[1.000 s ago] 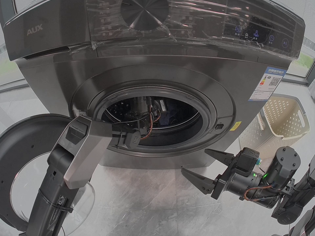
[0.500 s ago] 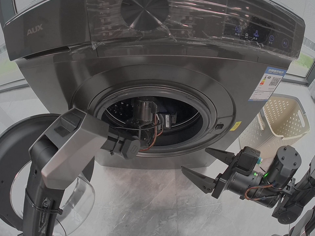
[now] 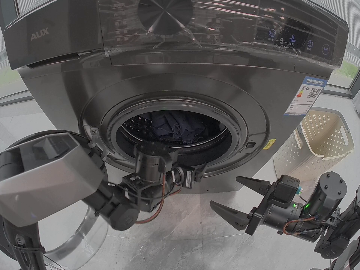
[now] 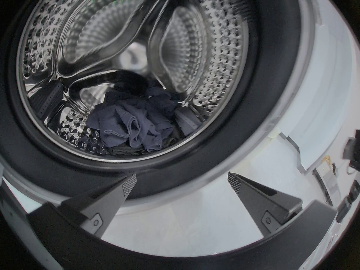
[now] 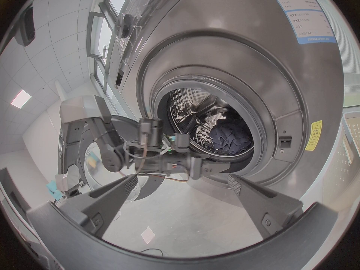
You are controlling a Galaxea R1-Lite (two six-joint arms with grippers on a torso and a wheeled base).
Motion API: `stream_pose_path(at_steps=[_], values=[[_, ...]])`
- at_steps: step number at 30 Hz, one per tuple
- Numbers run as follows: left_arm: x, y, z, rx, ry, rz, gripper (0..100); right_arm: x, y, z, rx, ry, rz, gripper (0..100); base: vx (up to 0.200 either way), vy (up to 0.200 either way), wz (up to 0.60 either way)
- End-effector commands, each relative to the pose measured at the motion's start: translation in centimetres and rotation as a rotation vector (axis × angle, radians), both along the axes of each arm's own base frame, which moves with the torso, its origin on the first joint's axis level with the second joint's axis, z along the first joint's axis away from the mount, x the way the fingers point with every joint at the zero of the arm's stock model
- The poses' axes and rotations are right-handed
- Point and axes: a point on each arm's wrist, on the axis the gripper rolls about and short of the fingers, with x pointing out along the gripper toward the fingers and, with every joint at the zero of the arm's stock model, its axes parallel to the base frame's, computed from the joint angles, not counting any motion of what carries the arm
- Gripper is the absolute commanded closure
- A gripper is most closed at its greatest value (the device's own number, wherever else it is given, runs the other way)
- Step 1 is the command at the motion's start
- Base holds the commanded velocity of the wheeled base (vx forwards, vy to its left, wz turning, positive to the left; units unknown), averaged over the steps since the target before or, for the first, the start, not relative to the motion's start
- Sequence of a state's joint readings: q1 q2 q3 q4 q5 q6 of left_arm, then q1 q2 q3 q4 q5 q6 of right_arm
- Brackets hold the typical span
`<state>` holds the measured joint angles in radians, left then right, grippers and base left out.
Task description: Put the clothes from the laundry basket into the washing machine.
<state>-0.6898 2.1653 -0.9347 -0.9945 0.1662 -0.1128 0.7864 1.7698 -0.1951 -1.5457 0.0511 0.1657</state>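
Dark blue clothes point(image 3: 176, 126) lie bunched at the bottom of the washing machine point(image 3: 180, 75) drum, also seen in the left wrist view point(image 4: 131, 122) and the right wrist view point(image 5: 229, 138). My left gripper point(image 3: 198, 169) hangs just outside the lower rim of the door opening, open and holding nothing point(image 4: 181, 177). My right gripper point(image 3: 227, 192) is low over the floor in front of the machine's right side, open and holding nothing point(image 5: 182, 180). The cream laundry basket point(image 3: 324, 139) stands to the right of the machine.
The round door point(image 3: 71, 240) stands swung open at the left, behind my left arm. Pale tiled floor point(image 3: 187, 237) stretches in front of the machine. A latch point(image 3: 250, 144) sits on the right of the door ring.
My left arm has pulled back out of the drum to just outside the opening, leaving the blue clothes in sight inside. The right gripper has stayed in place.
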Motion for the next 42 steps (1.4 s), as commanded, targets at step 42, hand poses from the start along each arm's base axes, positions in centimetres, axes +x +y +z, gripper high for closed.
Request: stream_pose_path(at_steps=[42], values=[[-17.4,14.7,6.3,-0.123,-0.282,0.032,0,-6.6,-12.4,3.0,-0.06,-0.075,-0.402,0,-0.114,0.0,0.0]])
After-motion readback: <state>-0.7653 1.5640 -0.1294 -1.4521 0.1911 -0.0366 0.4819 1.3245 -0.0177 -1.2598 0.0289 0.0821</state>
